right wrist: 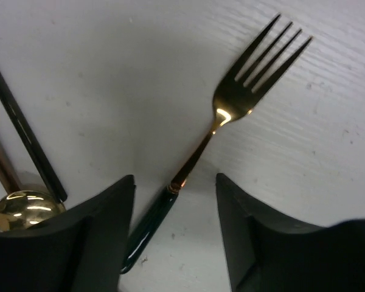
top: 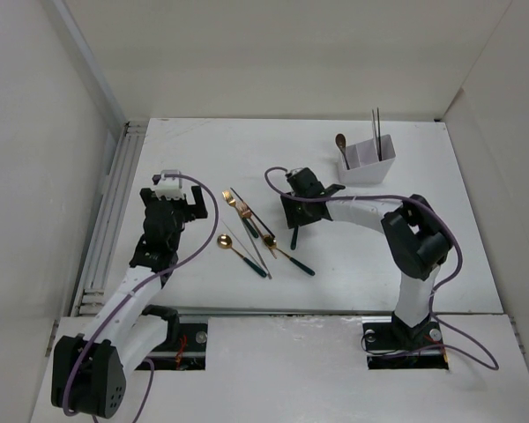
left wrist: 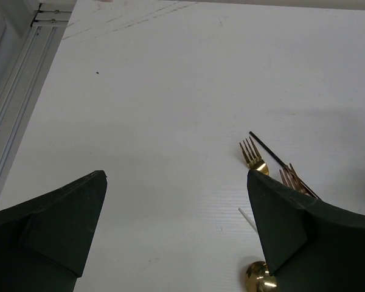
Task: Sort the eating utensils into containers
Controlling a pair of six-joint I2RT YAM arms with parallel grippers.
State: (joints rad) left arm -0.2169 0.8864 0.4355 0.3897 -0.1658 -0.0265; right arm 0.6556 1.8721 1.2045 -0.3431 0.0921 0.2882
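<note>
My right gripper point(top: 293, 211) hangs low over a gold-headed fork point(right wrist: 231, 102) lying on the table. In the right wrist view it point(right wrist: 175, 179) is open, and the fork's dark green handle point(right wrist: 147, 224) lies between the fingers, closer to the left one. The handle's end point(top: 294, 236) sticks out below the gripper. My left gripper point(top: 181, 210) is open and empty point(left wrist: 176, 176) above bare table, left of the loose utensils. The white bin point(top: 368, 167) at the back right holds two chopsticks point(top: 376, 130) and a spoon point(top: 342, 144).
Between the arms lie a gold fork point(top: 230, 199), a second fork point(left wrist: 290, 177), a dark chopstick point(top: 247, 211), a pale stick point(left wrist: 246, 218) and two gold spoons point(top: 225, 240) point(top: 270, 240) with dark handles. White walls enclose the table; a rail point(top: 115, 203) runs along its left edge.
</note>
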